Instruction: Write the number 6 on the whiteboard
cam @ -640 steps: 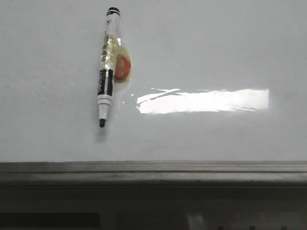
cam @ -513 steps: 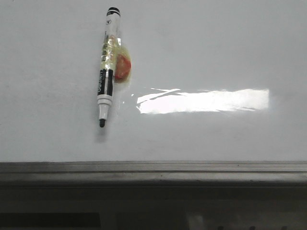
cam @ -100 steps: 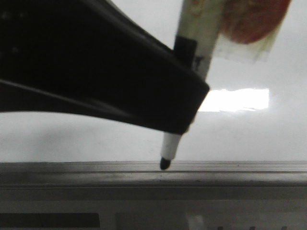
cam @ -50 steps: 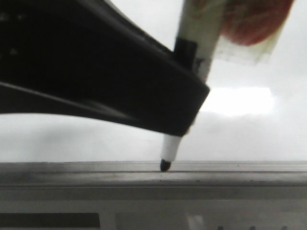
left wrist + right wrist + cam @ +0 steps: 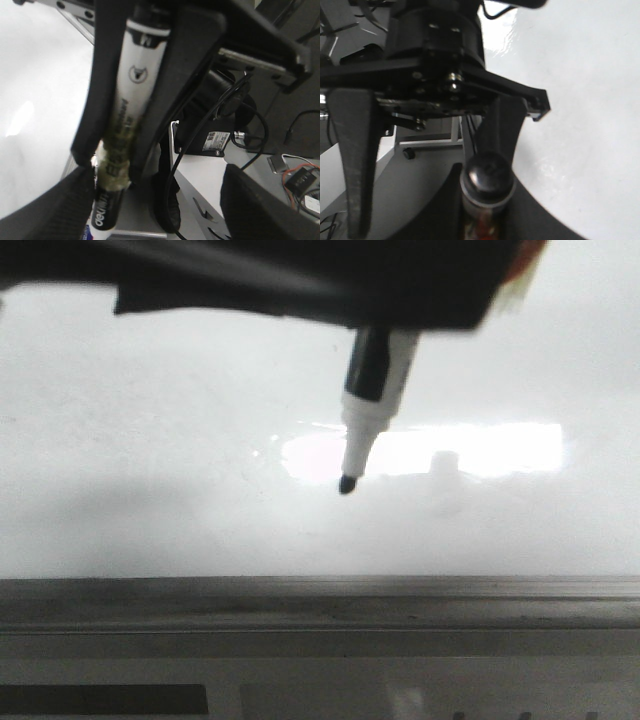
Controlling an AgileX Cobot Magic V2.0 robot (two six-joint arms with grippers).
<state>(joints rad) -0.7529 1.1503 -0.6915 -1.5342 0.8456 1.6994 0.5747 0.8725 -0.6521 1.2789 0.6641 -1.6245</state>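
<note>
The black-and-white marker (image 5: pixel 375 390) hangs tip down over the whiteboard (image 5: pixel 150 440), its tip near the bright glare; I cannot tell if it touches. No number 6 shows on the board. My right gripper (image 5: pixel 487 220) is shut on the marker, whose black cap end (image 5: pixel 487 180) sticks out between its fingers. In the left wrist view the marker (image 5: pixel 135 85) sits clamped between the right gripper's two fingers (image 5: pixel 100 100). My left gripper (image 5: pixel 157 200) is open, jaws wide apart, one finger beside the marker. Black gripper fingers (image 5: pixel 300 280) fill the top of the front view.
A grey metal edge strip (image 5: pixel 320 600) runs along the board's near side. A bright light reflection (image 5: pixel 450 450) lies on the board behind the tip. Cables and a black box (image 5: pixel 220 135) sit beside the table.
The marker, first lying at the board's left, was lifted. In the last half second its tip moved from the near edge strip farther onto the board, and the black fingers rose in view.
</note>
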